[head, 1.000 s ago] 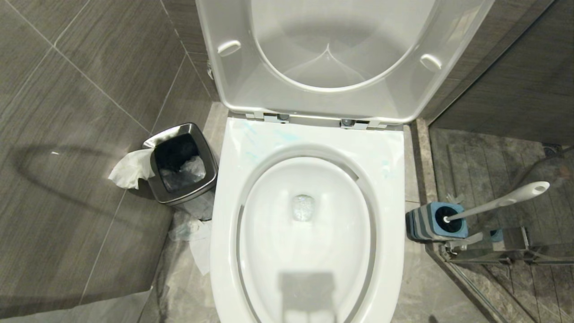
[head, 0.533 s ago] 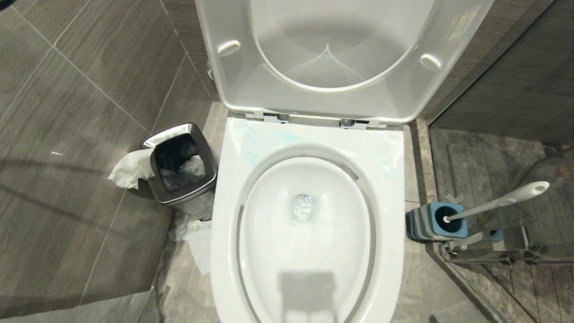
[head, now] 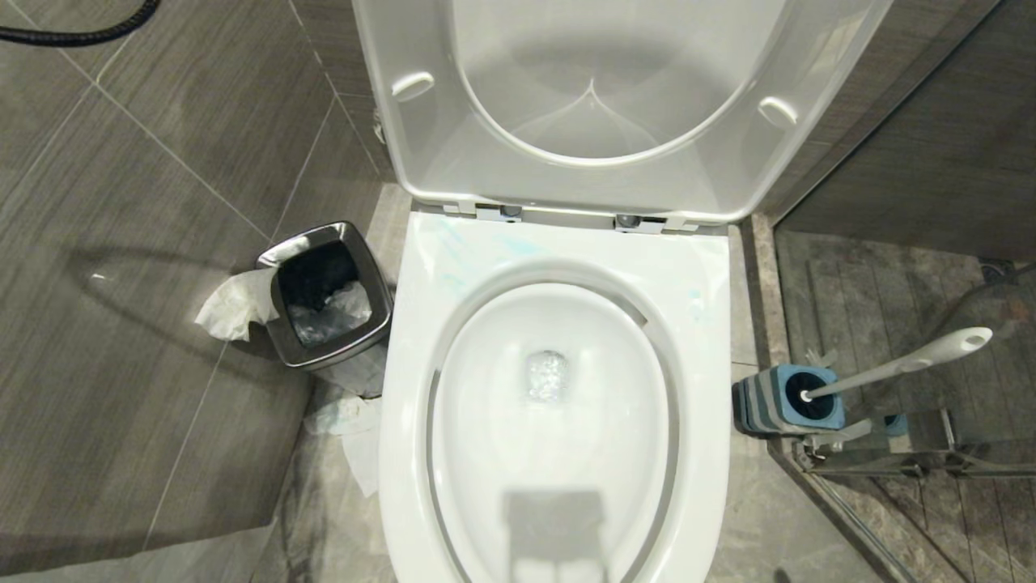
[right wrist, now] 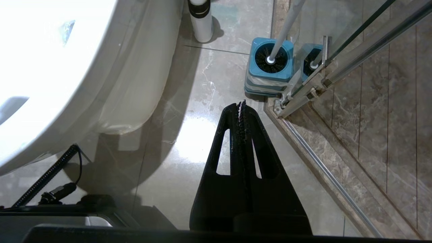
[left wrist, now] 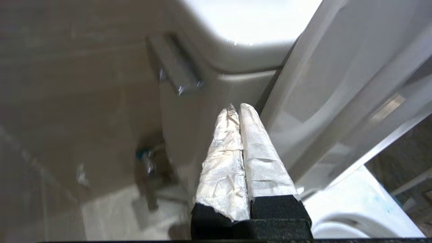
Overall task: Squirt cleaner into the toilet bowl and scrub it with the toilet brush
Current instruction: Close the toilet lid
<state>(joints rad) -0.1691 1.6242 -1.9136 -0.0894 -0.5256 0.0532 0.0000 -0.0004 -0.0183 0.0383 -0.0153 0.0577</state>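
The toilet bowl (head: 558,267) stands open, its seat and lid (head: 615,97) raised. Pale teal cleaner (head: 453,251) streaks the back rim, and the water (head: 548,376) in the bowl looks foamy. The toilet brush (head: 906,364) leans in its blue-topped holder (head: 789,401) on the floor to the right. My left gripper (left wrist: 238,107) is shut and empty, its white-wrapped fingers pointing at the tank's side, beside the raised seat (left wrist: 337,84) and below a chrome lever (left wrist: 175,67). My right gripper (right wrist: 242,103) is shut and empty, raised over the floor well short of the holder (right wrist: 270,64). Neither gripper shows in the head view.
A steel waste bin (head: 328,295) with tissue hanging out stands left of the toilet, with crumpled paper (head: 356,437) on the floor. A glass shower door frame (head: 890,461) runs right behind the holder. A black cable (head: 73,32) crosses the top left corner.
A black cable has come into the head view's top left corner, and the curved shadow on the left tiles has shifted. Toilet, brush and bin have not moved.
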